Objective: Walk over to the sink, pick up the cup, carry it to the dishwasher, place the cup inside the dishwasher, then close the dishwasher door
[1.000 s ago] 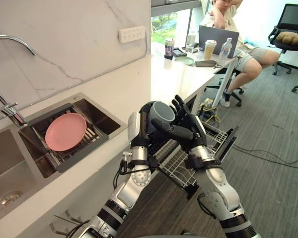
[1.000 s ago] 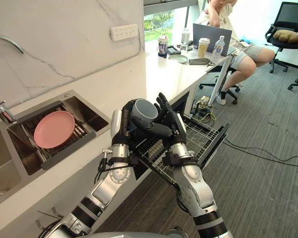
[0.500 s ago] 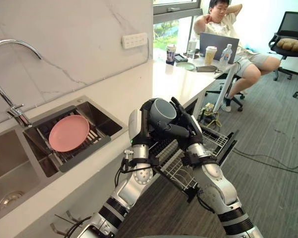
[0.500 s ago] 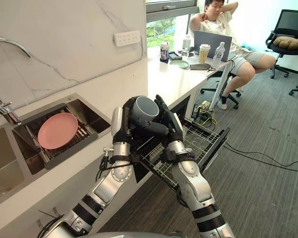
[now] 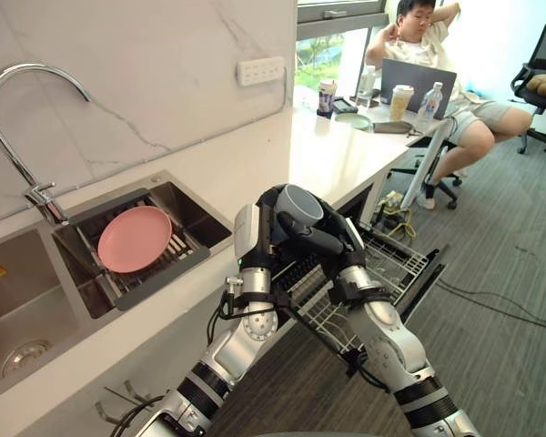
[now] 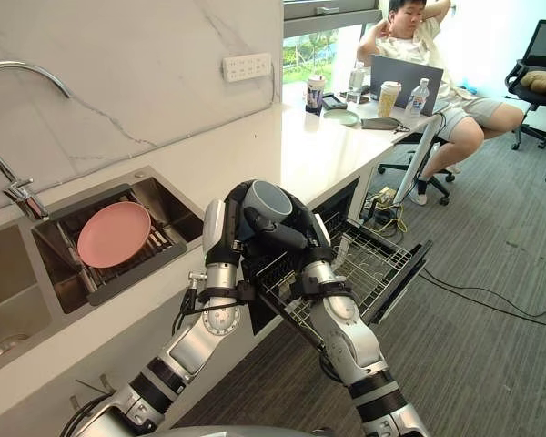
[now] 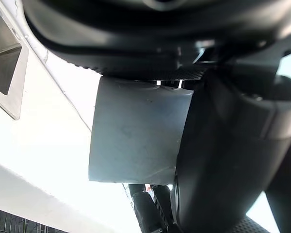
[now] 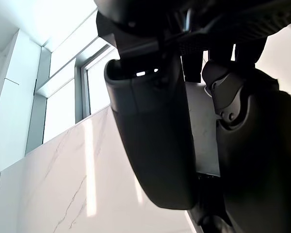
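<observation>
A: While the cup [image 5: 298,205] sits raised between both hands, we log the grip first. The left hand [image 5: 259,232] is curled round its wall, and the right hand [image 5: 335,248] is wrapped over it from the other side, thumb across the body. The mouth faces up.

B: Agreed. The left wrist view shows the grey wall held between palm and thumb. Handling?

A: We judge it rigid, light and smooth-glazed, so liable to slip, and to chip if dropped. A hold round the mid-wall suits it. We cannot tell whether it has a handle.

B: Just beyond and below the hands, the wire rack [image 5: 393,262] is pulled out over the lowered dishwasher door [image 5: 434,276]. We'd rate the carry as nearly done, with placing and closing not yet done.

A: Farther left, the pink plate [image 5: 135,238] lies in the sink [image 5: 36,300], and the counter [image 5: 282,155] runs on past it.

B: Farthest off, a person [image 5: 428,36] sits at a laptop [image 5: 417,77].
</observation>
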Robot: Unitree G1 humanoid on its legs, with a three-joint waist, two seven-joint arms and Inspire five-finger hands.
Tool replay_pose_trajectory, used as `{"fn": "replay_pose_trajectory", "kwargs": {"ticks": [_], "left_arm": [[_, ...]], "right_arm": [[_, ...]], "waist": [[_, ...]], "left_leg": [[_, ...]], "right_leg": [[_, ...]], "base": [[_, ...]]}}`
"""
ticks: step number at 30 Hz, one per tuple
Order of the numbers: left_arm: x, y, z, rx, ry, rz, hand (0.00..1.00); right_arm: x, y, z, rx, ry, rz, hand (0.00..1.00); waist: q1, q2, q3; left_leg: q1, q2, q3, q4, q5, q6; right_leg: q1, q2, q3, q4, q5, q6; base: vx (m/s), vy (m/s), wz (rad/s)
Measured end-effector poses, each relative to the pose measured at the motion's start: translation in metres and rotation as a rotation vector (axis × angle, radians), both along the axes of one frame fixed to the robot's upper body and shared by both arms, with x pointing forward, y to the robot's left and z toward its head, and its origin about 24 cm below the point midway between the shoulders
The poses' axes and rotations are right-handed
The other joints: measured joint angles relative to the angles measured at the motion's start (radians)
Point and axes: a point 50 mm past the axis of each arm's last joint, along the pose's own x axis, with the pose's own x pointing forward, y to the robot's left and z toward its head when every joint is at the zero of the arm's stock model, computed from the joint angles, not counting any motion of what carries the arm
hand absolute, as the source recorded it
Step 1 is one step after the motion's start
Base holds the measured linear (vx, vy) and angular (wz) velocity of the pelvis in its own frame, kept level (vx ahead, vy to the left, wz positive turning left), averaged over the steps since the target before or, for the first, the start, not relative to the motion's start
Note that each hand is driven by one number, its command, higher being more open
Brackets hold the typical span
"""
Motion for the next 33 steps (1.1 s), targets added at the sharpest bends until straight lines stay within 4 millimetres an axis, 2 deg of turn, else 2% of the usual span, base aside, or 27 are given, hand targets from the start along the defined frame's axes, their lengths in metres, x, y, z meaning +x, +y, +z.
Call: {"fn": "replay_pose_trajectory", "kwargs": {"ticks": [9,10,14,19,24,28,33], "left_arm": [[0.000,0.002,0.000,0.009,-0.003,0.004,0.00],[0.000,0.002,0.000,0.009,-0.003,0.003,1.00],[0.000,0.001,0.000,0.005,-0.006,-0.008,1.00],[-0.008,-0.013,0.002,-0.023,-0.032,-0.112,1.00],[-0.019,-0.035,0.004,-0.053,-0.042,-0.205,1.00],[-0.021,-0.036,0.011,-0.083,-0.074,-0.220,1.00],[-0.032,-0.037,0.031,-0.174,-0.156,-0.263,1.00]], "right_arm": [[-0.001,0.007,-0.002,0.047,0.008,-0.008,0.00],[-0.002,0.008,-0.002,0.047,0.007,-0.014,0.00],[-0.003,0.013,-0.001,0.064,0.010,-0.065,0.00],[0.002,0.011,0.005,0.111,0.018,-0.250,0.00],[0.011,-0.019,0.022,0.128,-0.045,-0.572,0.00],[0.010,-0.043,0.026,0.163,-0.058,-0.729,0.00],[0.006,-0.068,0.031,0.207,-0.073,-0.888,0.00]], "waist": [[0.004,0.000,0.001],[0.004,0.000,0.001],[0.004,0.000,0.002],[0.008,0.001,0.005],[0.004,0.003,0.015],[0.003,0.009,0.019],[0.003,0.025,0.030]], "left_leg": [[-0.002,0.013,-0.011,0.001,-0.002,-0.004],[-0.002,0.013,-0.011,0.001,-0.003,-0.004],[-0.006,0.015,-0.012,0.002,-0.003,-0.005],[-0.008,0.017,-0.014,0.004,-0.005,-0.007],[-0.003,0.014,-0.008,0.000,-0.005,-0.007],[-0.001,0.014,-0.008,0.000,-0.005,-0.007],[0.001,0.014,-0.009,-0.001,-0.005,-0.008]], "right_leg": [[0.012,0.013,-0.010,-0.011,-0.001,-0.004],[0.012,0.013,-0.011,-0.012,-0.001,-0.004],[0.011,0.015,-0.013,-0.016,-0.001,-0.004],[0.011,0.017,-0.014,-0.019,-0.001,-0.004],[0.011,0.018,-0.010,-0.018,0.000,-0.004],[0.011,0.018,-0.010,-0.015,-0.001,-0.003],[0.011,0.017,-0.011,-0.011,-0.003,-0.002]], "base": [[0.00,-0.006,0.02],[0.00,0.000,0.00],[0.00,-0.001,0.01],[0.00,0.000,0.00],[0.00,0.002,-0.02],[0.00,0.001,-0.01],[0.00,0.000,0.00]]}}
